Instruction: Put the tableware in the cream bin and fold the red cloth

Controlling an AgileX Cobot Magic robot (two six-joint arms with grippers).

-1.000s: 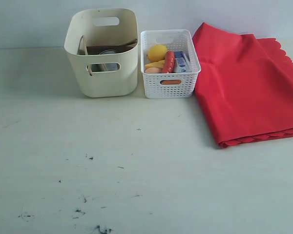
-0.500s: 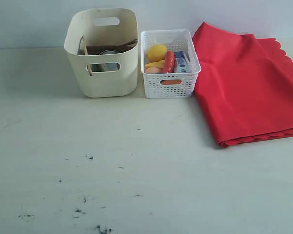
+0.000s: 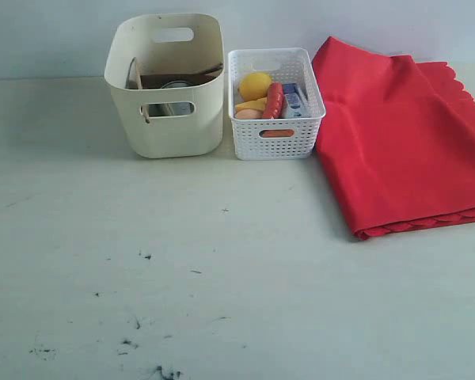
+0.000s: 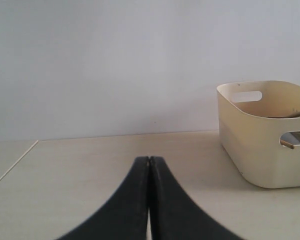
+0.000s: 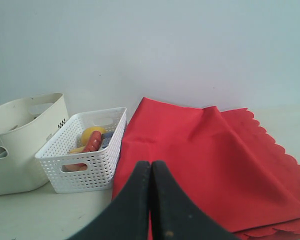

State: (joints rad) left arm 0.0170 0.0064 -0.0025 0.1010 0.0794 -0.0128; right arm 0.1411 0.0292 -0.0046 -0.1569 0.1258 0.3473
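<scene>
Two bins and a red cloth on a pale counter [image 3: 222, 277]; neither arm shows in the wide shot.

I see both pairs of fingers pressed together, holding nothing. My left fingers [image 4: 135, 200] face the bare counter left of the cream bin [image 3: 166, 119], well apart from it; a brown wooden plate [image 3: 191, 78] and other tableware sit inside. My right fingers [image 5: 162, 200] point at the red cloth [image 3: 404, 142], near ahead, lying flat in layers against the white lattice basket [image 3: 275, 138], long axis running front to back. I judge the right arm nearer for any further fold.
</scene>
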